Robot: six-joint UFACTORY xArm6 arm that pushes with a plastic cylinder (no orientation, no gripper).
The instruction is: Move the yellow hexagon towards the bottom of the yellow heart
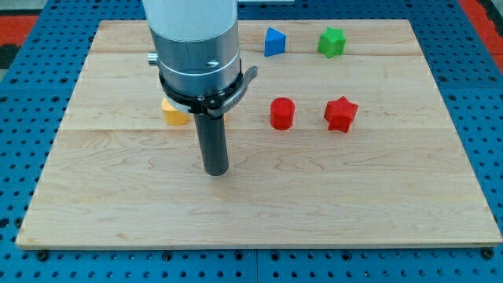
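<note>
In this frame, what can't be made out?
- Yellow block: partly hidden behind the arm; shape unreadable, hexagon or heart.
- Second yellow block: only a sliver visible, the rest behind the arm.
- My tip: visible, below and right of the yellow block, apart from it.

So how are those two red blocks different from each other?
The red cylinder is round with a flat circular top; the red star has pointed arms. The cylinder sits nearer my tip; the star lies further to the view's right. Both are the same red, apart, in one row on the wooden board.
</note>
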